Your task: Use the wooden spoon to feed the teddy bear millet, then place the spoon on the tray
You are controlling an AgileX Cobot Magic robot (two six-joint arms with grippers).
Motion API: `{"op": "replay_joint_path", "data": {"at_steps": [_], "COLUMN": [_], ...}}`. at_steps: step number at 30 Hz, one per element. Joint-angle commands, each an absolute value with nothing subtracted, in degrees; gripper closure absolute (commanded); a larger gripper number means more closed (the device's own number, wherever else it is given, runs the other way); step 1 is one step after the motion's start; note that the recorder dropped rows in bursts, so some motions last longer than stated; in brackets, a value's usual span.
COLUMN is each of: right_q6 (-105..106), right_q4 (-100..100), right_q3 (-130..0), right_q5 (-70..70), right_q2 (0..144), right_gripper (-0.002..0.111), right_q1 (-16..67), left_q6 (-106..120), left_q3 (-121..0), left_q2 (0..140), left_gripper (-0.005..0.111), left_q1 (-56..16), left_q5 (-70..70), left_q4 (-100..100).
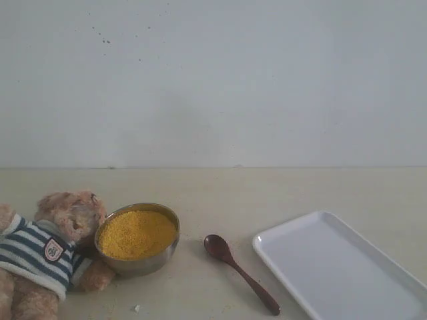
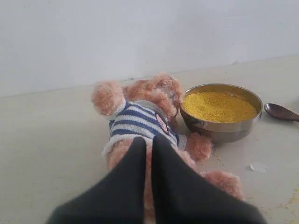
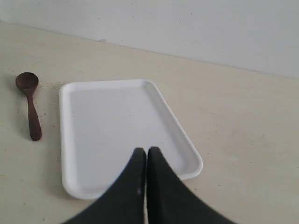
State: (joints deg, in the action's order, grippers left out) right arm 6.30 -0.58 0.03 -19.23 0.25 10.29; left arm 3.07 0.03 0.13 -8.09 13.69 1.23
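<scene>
Okay, left gripper (image 2: 147, 140) is clenched on nothing, and its tips show in front of the teddy bear (image 2: 140, 122), at the bear's lower body. Right gripper (image 3: 146, 150) is also pressed closed and empty, with its tips in front of one short end of the tray (image 3: 117, 121). I can't see either gripper in the exterior view. Bear lies on the table (image 1: 220, 190) in its striped shirt, head touching the rim of the steel bowl (image 1: 141, 266). Bowl is full of millet (image 1: 137, 233). Wooden spoon (image 1: 240, 273) lies flat on the table between bowl and tray, touching neither, with its scoop end nearer the bowl. A few loose grains (image 2: 290, 199) are scattered on the table.
</scene>
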Motion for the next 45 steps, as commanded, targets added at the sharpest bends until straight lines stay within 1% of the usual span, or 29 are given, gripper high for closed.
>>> {"op": "replay_joint_path", "data": {"at_steps": [1,10,12,14,19,25,26,29,30,31,32,33,34,35,37,40,42,43,45], "right_q6": [6.32,6.32,6.32,6.32,6.32,6.32,6.32,6.32,6.32,6.32,6.32,6.32,6.32,6.32,6.32,6.32,6.32,6.32,6.32], "right_q4": [-0.55,-0.55,-0.55,-0.55,-0.55,-0.55,-0.55,-0.55,-0.55,-0.55,-0.55,-0.55,-0.55,-0.55,-0.55,-0.55,-0.55,-0.55,-0.55], "right_q3": [0.00,0.00,0.00,0.00,0.00,0.00,0.00,0.00,0.00,0.00,0.00,0.00,0.00,0.00,0.00,0.00,0.00,0.00,0.00], "right_q5": [-18.84,-18.84,-18.84,-18.84,-18.84,-18.84,-18.84,-18.84,-18.84,-18.84,-18.84,-18.84,-18.84,-18.84,-18.84,-18.84,-18.84,-18.84,-18.84], "right_q2": [0.00,0.00,0.00,0.00,0.00,0.00,0.00,0.00,0.00,0.00,0.00,0.00,0.00,0.00,0.00,0.00,0.00,0.00,0.00], "right_gripper": [0.108,0.108,0.108,0.108,0.108,0.108,0.108,0.108,0.108,0.108,0.108,0.108,0.108,0.108,0.108,0.108,0.108,0.108,0.108], "right_q1": [10.50,10.50,10.50,10.50,10.50,10.50,10.50,10.50,10.50,10.50,10.50,10.50,10.50,10.50,10.50,10.50,10.50,10.50,10.50], "left_q6": [3.37,2.18,-2.30,-8.39,-9.54,-11.51,-11.51,-18.86,-21.78,-21.48,-18.10,-13.58,-11.26,-13.55,-29.46,-62.23,-78.81,-81.67,-78.09], "left_q3": [0.00,0.00,0.00,0.00,0.00,0.00,0.00,-1.05,-2.63,-4.51,-7.62,-10.36,-14.12,-16.60,-21.44,-28.82,-32.12,-32.72,-32.89], "left_q2": [0.00,0.00,0.00,0.00,0.00,0.00,0.00,0.00,0.00,1.57,5.45,9.68,17.34,23.04,34.05,50.12,58.92,62.10,66.22], "left_gripper": [0.103,0.103,0.103,0.103,0.103,0.103,0.103,0.103,0.103,0.103,0.103,0.103,0.103,0.103,0.103,0.103,0.103,0.103,0.103], "left_q1": [-8.36,-8.36,-8.36,-8.36,-8.36,-8.36,-8.36,-8.36,-8.36,-8.36,-8.36,-8.36,-8.36,-8.36,-8.36,-8.36,-8.36,-8.36,-8.36], "left_q5": [13.26,13.26,11.77,9.45,1.77,1.03,-1.91,-23.19,-31.55,-36.57,-38.62,-37.61,-34.69,-31.78,-24.00,-9.89,0.40,4.71,9.96], "left_q4": [1.35,0.00,-5.46,-16.19,-30.34,-31.23,-31.02,-29.59,-24.30,-17.82,-11.27,-5.20,3.98,9.88,24.14,48.87,58.87,61.17,63.96]}}
